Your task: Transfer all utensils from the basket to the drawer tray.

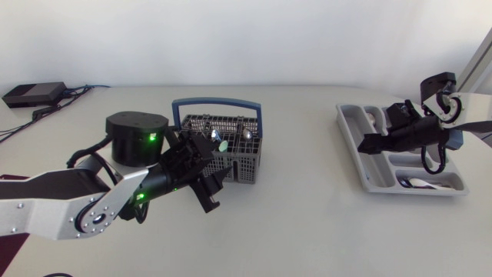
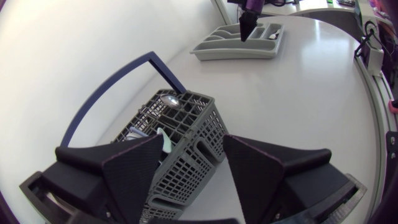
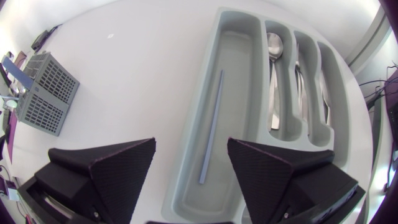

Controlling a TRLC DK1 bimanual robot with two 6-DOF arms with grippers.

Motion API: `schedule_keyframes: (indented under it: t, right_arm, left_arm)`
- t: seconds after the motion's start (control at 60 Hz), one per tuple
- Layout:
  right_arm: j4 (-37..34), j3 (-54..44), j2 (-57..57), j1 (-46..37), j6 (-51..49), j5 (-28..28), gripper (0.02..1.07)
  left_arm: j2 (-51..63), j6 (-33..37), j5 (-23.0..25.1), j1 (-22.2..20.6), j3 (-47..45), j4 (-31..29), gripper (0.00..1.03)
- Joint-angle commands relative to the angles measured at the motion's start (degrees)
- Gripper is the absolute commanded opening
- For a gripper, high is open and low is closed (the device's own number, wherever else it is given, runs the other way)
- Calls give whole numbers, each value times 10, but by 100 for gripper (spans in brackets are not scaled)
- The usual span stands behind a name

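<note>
The basket of grey plastic lattice (image 1: 238, 165) looks matt and moulded. Its arched blue plastic handle (image 1: 215, 101) is smoother, with a faint sheen, and the metal utensil tops (image 2: 169, 99) inside glint brightly. The pale grey plastic drawer tray (image 3: 239, 74) is smooth and softly glossy. It holds a polished metal spoon (image 3: 273, 81) and a thin pale blue stick (image 3: 211, 127) of dull, plastic-like finish. The wedge fingers (image 2: 134, 174) of the left gripper (image 2: 193, 146) are matt black, finely grained. The white table top (image 1: 307, 231) is smooth and matt.
</note>
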Motion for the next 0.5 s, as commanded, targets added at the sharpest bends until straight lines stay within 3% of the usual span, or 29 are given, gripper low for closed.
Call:
schedule_keyframes:
  t: [0.0, 0.483]
  right_arm:
    - [2, -16, -14, 5, 9, 3, 86]
    - [3, -18, -16, 13, 9, 3, 86]
  left_arm:
    - [23, 13, -7, -4, 3, 16, 60]
    - [63, 8, -39, 10, 32, 48, 53]
